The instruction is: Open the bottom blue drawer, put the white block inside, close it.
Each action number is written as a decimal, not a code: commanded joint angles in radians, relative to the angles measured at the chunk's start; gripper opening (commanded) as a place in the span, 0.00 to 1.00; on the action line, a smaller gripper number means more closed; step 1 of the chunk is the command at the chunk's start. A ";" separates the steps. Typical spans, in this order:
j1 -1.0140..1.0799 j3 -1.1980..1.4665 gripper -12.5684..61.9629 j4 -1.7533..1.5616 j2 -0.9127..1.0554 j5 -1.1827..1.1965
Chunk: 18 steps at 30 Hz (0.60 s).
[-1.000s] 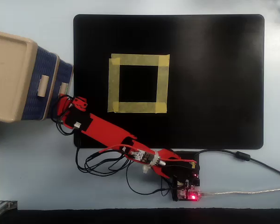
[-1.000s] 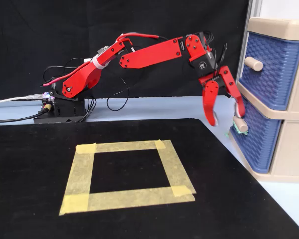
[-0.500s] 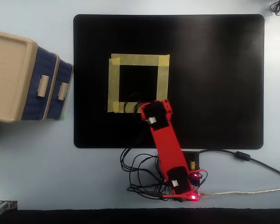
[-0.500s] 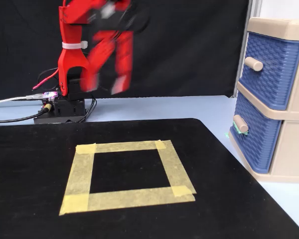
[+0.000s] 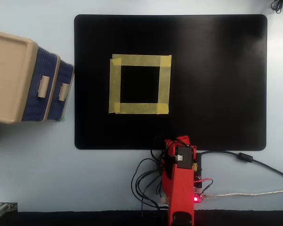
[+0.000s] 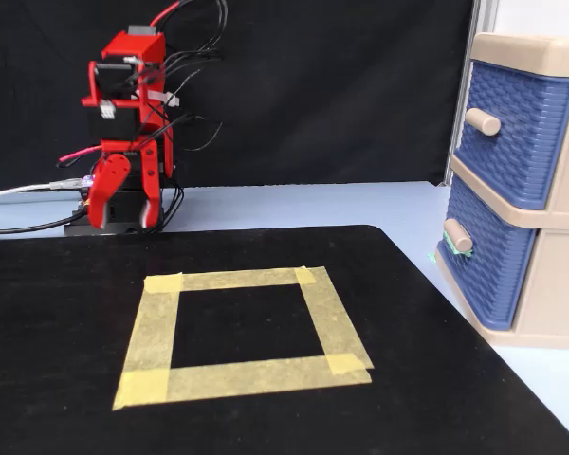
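Note:
The bottom blue drawer (image 6: 482, 261) (image 5: 64, 94) sits in the beige cabinet (image 6: 559, 284) at the right of the fixed view, its beige tab handle (image 6: 458, 235) pointing at the mat. It looks pushed in or nearly so. The white block is out of view. My red arm (image 5: 179, 181) is folded back over its base, far from the cabinet. In the fixed view my gripper (image 6: 131, 207) hangs down in front of the base. Its fingers stand a little apart with nothing between them. From overhead the arm hides the gripper.
The upper blue drawer (image 6: 512, 128) is shut. A black mat (image 5: 217, 70) carries a yellow tape square (image 5: 139, 84). A small green scrap (image 6: 434, 254) lies beside the bottom drawer. Cables (image 5: 254, 162) trail from the base along the table's near edge in the overhead view.
The arm has left the bottom drawer's handle, swung across the mat and folded back over its base. The cabinet and drawers stay where they were.

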 commanded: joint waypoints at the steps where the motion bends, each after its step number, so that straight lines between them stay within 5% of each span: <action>1: 0.012 0.008 0.63 0.048 0.061 -0.002; 18: 0.012 0.028 0.63 0.178 0.061 -0.002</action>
